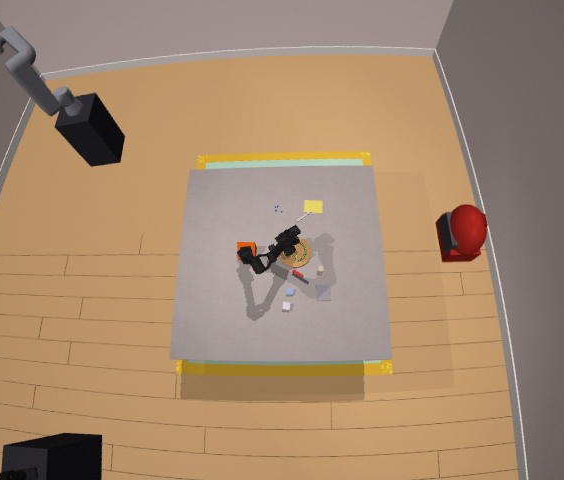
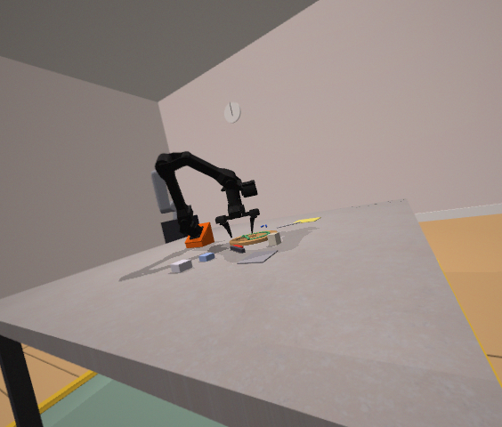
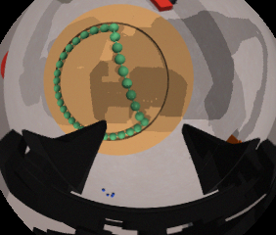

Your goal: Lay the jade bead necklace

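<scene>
The round bead board (image 1: 293,264) (image 2: 245,239) (image 3: 177,53) is tan, with a thin dark ring groove. The jade bead necklace (image 1: 305,251) (image 3: 123,70) lies on it. In the wrist view its left arc follows the groove from the top round the left to the bottom. Its other side runs nearly straight across the board's middle, inside the groove, and the groove's right side shows bare. My gripper (image 2: 241,234) (image 3: 145,125) is wide open and empty, pointing down just above the board's edge. In the wrist view the left finger hides a few lower beads.
A red and dark stick (image 1: 298,273) (image 2: 238,248) and a beige block (image 1: 320,270) (image 2: 273,239) lie close to the board. A blue block (image 1: 290,291), a white block (image 1: 286,306) and a grey tile (image 1: 323,292) lie farther off. Small blue bits (image 1: 277,208) (image 3: 109,194) and a yellow sheet (image 1: 313,206) lie opposite.
</scene>
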{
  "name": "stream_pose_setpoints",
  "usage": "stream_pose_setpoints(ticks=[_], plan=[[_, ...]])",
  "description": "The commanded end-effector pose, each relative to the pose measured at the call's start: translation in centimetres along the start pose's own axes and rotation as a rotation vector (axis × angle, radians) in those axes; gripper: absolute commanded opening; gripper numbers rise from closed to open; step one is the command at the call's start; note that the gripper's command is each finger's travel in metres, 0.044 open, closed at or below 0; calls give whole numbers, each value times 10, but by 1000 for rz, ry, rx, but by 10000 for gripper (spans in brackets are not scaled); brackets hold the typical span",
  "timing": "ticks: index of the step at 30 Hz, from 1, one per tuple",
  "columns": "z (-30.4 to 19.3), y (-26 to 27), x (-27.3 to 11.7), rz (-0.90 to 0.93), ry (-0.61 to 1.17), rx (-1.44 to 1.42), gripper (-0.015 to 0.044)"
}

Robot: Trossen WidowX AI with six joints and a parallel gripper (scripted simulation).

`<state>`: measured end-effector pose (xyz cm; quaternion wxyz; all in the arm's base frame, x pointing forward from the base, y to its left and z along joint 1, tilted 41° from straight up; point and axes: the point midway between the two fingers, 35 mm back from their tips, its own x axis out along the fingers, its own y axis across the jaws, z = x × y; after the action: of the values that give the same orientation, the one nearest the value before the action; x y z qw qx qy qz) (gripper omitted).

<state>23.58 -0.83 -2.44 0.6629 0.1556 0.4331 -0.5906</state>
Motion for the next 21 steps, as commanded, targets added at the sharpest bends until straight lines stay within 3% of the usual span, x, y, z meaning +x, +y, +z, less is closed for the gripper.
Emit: stream_pose_setpoints(ticks=[1,16,21], plan=[[0,1,-3,4,1,4,440],[0,1,-3,4,1,4,440],[7,6,-26,5,1,-351,309]])
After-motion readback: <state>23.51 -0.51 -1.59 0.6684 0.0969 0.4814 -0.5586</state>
